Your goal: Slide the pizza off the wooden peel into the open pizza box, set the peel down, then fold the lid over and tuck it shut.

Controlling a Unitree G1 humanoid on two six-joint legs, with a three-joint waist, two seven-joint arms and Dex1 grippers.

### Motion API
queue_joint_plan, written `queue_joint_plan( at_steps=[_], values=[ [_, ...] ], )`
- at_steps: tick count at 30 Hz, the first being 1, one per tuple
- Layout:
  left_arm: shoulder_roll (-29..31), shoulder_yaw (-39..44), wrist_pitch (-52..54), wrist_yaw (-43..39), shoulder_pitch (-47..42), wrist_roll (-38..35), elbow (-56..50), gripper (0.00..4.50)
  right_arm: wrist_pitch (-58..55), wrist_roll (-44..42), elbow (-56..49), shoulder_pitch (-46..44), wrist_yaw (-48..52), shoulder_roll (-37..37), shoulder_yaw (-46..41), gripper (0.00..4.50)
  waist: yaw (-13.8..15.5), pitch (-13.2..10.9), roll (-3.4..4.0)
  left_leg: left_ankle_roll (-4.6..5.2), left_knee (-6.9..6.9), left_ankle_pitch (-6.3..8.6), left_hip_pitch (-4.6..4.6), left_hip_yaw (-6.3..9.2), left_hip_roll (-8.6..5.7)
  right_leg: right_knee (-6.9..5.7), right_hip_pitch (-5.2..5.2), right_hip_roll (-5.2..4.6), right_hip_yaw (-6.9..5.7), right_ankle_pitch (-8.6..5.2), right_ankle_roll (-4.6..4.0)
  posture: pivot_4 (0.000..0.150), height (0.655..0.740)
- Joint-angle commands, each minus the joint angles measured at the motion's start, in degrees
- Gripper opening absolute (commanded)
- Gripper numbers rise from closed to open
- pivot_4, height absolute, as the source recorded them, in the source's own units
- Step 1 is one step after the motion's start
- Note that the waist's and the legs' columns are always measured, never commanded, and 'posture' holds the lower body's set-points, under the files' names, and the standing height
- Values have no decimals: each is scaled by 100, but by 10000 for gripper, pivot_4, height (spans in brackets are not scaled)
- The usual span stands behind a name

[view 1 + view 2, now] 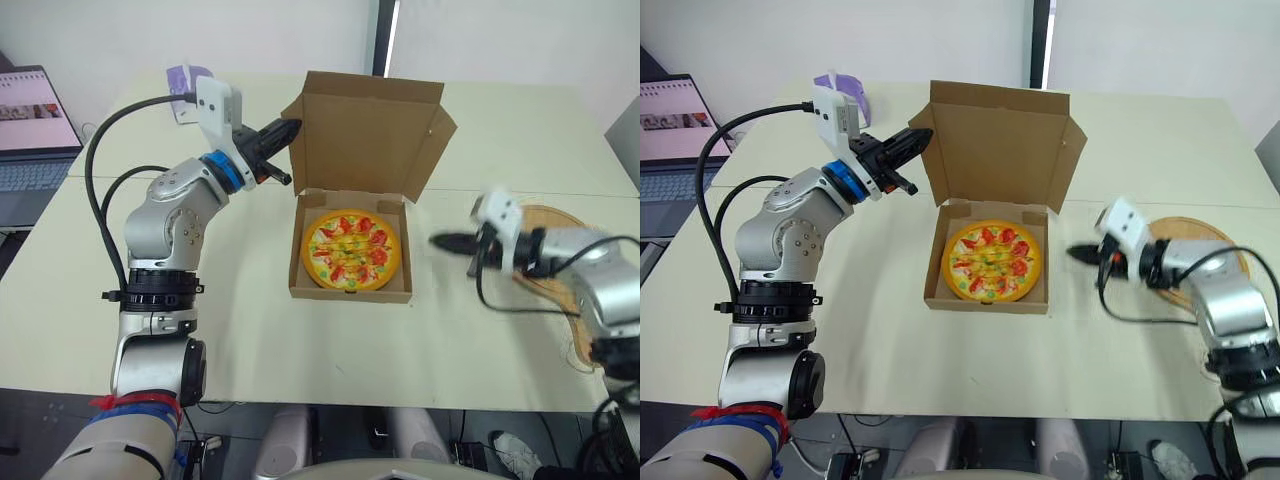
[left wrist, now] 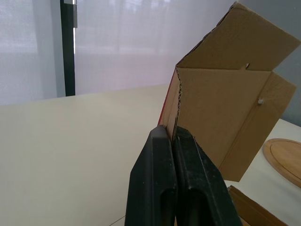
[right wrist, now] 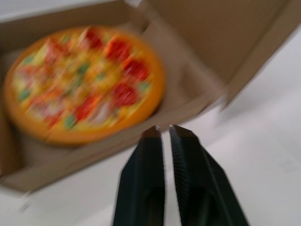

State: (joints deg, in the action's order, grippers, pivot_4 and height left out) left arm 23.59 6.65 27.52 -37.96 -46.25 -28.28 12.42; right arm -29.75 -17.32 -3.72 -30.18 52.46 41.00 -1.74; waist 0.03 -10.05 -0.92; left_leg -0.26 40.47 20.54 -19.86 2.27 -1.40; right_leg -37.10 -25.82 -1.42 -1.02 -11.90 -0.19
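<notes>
The toy pizza [image 1: 352, 250] lies flat in the open cardboard box [image 1: 350, 288] at the table's middle. The box lid [image 1: 372, 130] stands upright behind it. My left gripper [image 1: 288, 129] is shut, held high with its tips at the lid's left side flap [image 2: 221, 127]; I cannot tell whether they touch it. My right gripper [image 1: 438, 241] is shut with nothing in it. It is low over the table, just right of the box, and points at the box's right wall. The round wooden peel [image 1: 556, 252] lies on the table at the right, partly hidden by my right arm.
An open laptop [image 1: 30, 130] sits at the far left edge. A small purple object [image 1: 186, 78] stands at the back left. Black cables loop from my left arm. Bare table surface [image 1: 250, 330] lies in front of the box.
</notes>
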Motion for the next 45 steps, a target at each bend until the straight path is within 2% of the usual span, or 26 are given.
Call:
queue_joint_plan(
  at_steps=[1,4,6,9,10,19,22,31,33,41,45],
  values=[
    [-10,64,-166,-66,-182,38,-46,0,309,-117,24,-268,-507,-266,-459,15857,1,0,0,0,0,0,0,0,0,-1,0,0,0,0,0,1500,7400],
    [-14,79,-176,-73,-187,62,-44,0,387,-141,-52,-364,-949,-537,-705,25727,15,0,0,0,1,0,-3,0,-1,0,0,-1,0,0,0,1500,7400],
    [-13,84,-179,-73,-189,71,-48,0,408,-140,-111,-400,-1186,-661,-805,34494,16,0,0,1,4,1,-8,0,-2,2,-2,-3,1,2,3,1500,7400],
    [-18,89,-182,-72,-208,73,-33,0,364,-134,-133,-409,-1363,-753,-807,43354,15,0,0,1,4,1,-7,-1,-3,0,-2,-3,3,3,4,1500,7400],
    [-21,89,-181,-73,-218,72,-25,0,338,-148,-127,-407,-1389,-776,-789,44611,11,0,0,1,4,1,-7,-1,-3,-1,-2,-3,3,3,4,1500,7400],
    [-87,48,-264,-132,-344,142,158,0,449,-152,68,-843,-1745,-1360,-592,44611,-11,0,0,2,12,0,-5,-3,-2,-13,-2,-1,4,3,3,1500,7400],
    [-113,40,-283,-143,-391,167,208,0,489,-150,161,-972,-1821,-1499,-609,38424,-13,0,1,3,12,1,-5,-2,-2,-11,-2,-1,4,3,3,1500,7400],
    [-132,82,-238,-80,-244,170,26,0,551,-125,151,-919,-2005,-1625,-641,5787,-7,0,1,4,12,1,-7,-2,-2,-11,-2,-1,4,4,3,1500,7400],
    [-135,92,-202,-46,-188,153,-69,0,558,-108,164,-926,-2061,-1655,-616,325,-11,0,1,4,13,1,-6,-2,-2,-13,-2,-1,4,4,3,1500,7400],
    [-170,74,-111,233,-272,212,-191,0,410,-36,372,-1293,-2262,-1799,-480,325,-15,0,1,4,13,1,-6,-3,-2,-15,-3,0,6,4,2,1500,7400],
    [-224,14,92,531,-265,258,-420,0,-134,-79,48,-1427,-2460,-1944,-311,325,-15,0,1,4,13,1,-7,-4,-2,-14,-5,0,6,4,2,1500,7400]
  ],
)
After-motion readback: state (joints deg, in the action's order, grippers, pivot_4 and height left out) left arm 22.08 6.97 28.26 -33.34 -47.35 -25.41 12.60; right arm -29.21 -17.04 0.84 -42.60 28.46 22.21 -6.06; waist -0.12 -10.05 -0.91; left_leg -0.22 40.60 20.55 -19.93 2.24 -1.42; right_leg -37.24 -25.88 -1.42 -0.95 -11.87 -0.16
